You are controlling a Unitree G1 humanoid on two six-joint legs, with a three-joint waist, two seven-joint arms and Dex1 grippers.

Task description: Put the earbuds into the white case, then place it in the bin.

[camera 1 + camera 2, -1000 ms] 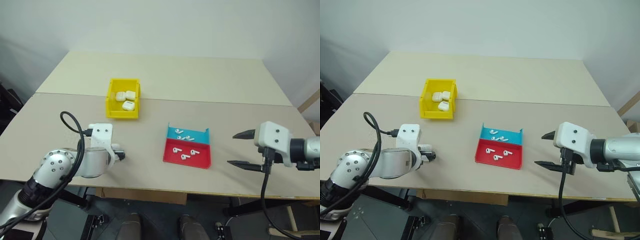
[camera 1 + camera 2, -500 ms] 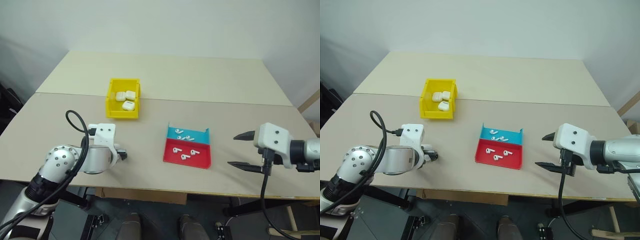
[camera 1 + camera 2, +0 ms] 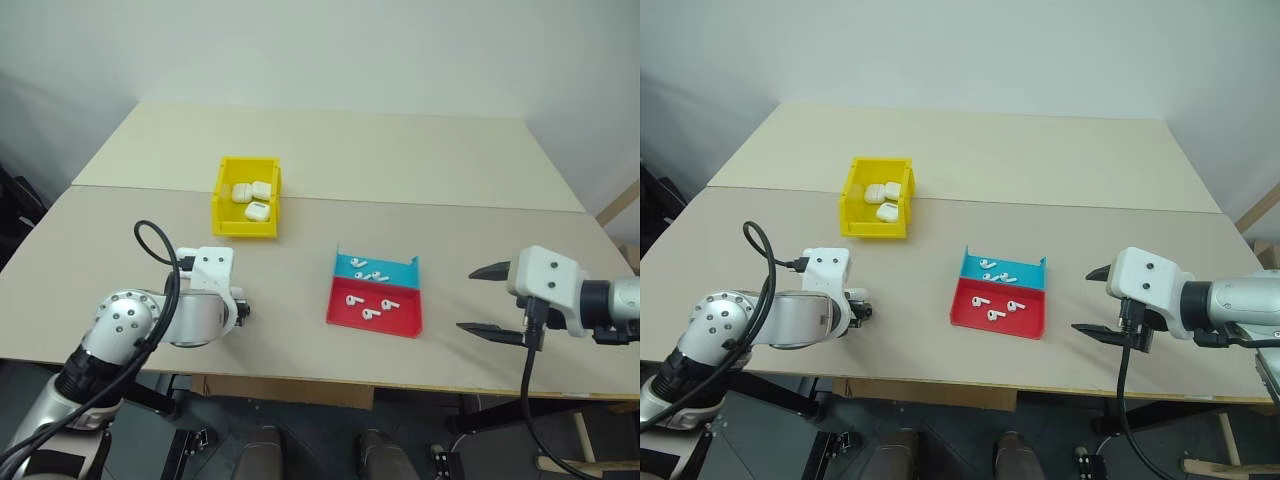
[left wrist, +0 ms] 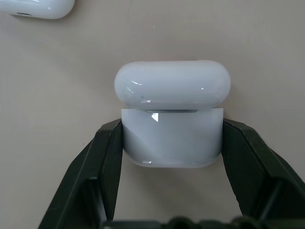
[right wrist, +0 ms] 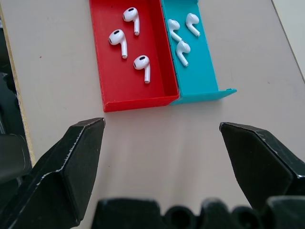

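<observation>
The left gripper (image 4: 171, 143) sits low over the near left part of the tan table (image 3: 400, 150), its two black fingers (image 4: 107, 157) pressed against either side of a white case (image 4: 171, 138) that rests on the tabletop with its lid flipped open; another white case (image 4: 38, 7) lies near it on the table; the right gripper (image 3: 488, 298) hangs over the right side of the table with its fingers spread wide and nothing between them; just beyond it lies the shallow tray (image 5: 143, 98), one half red and one half blue, with three earbuds (image 5: 125, 36) in the red half and three in the blue; the yellow bin (image 3: 246, 197) stands further back on the left, well apart from both grippers, with three more white cases (image 3: 252, 198) inside it.
</observation>
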